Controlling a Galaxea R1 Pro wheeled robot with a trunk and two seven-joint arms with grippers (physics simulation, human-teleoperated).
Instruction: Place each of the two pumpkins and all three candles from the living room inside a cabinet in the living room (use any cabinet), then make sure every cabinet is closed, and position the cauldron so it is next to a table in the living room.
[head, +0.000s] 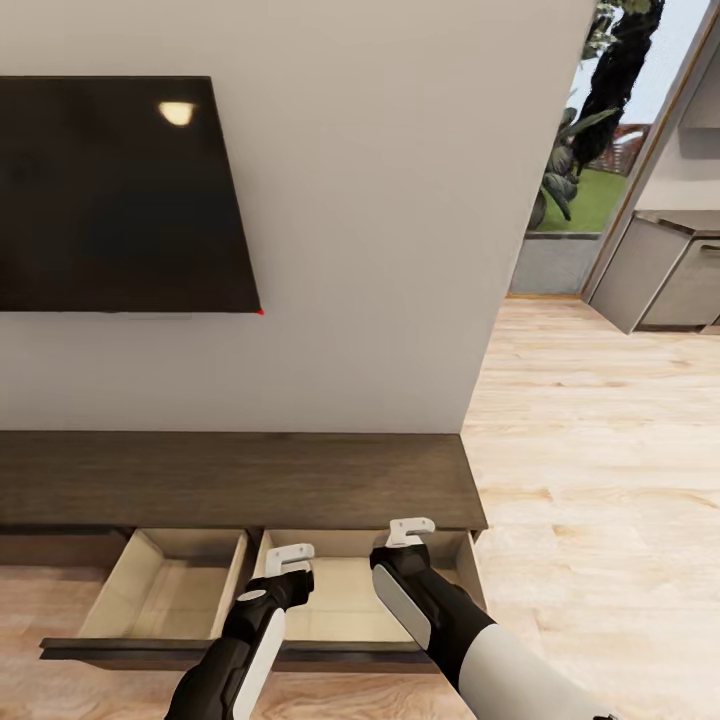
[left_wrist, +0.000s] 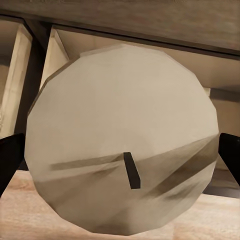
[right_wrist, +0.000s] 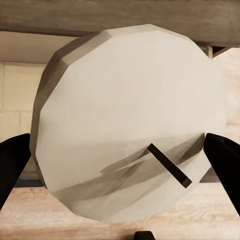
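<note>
Dark brown wood is forming the cabinet (head: 240, 478) against the white wall (head: 380, 250), with two of its drawers standing pulled out and showing pale beige linings. No brand, label or writing is readable anywhere, not even on the black screen (head: 115, 195) hanging above.

The left end effector (head: 290, 560) is hovering over the open right-hand drawer (head: 345, 600), and in the left wrist view an off-white candle (left_wrist: 122, 140) with a short dark wick is sitting squeezed between its two black fingers (left_wrist: 10, 155), its wick end facing the camera. The right end effector (head: 410, 532) is hanging over the back of the same drawer, just beside the cabinet's top edge, and is likewise clamping a second off-white candle (right_wrist: 127, 122) between its fingers (right_wrist: 225, 160). The left-hand drawer (head: 165, 590) is lying open beside them. Pale wooden floor (head: 590, 480) is stretching off to the right towards grey cupboards (head: 665, 270).
</note>
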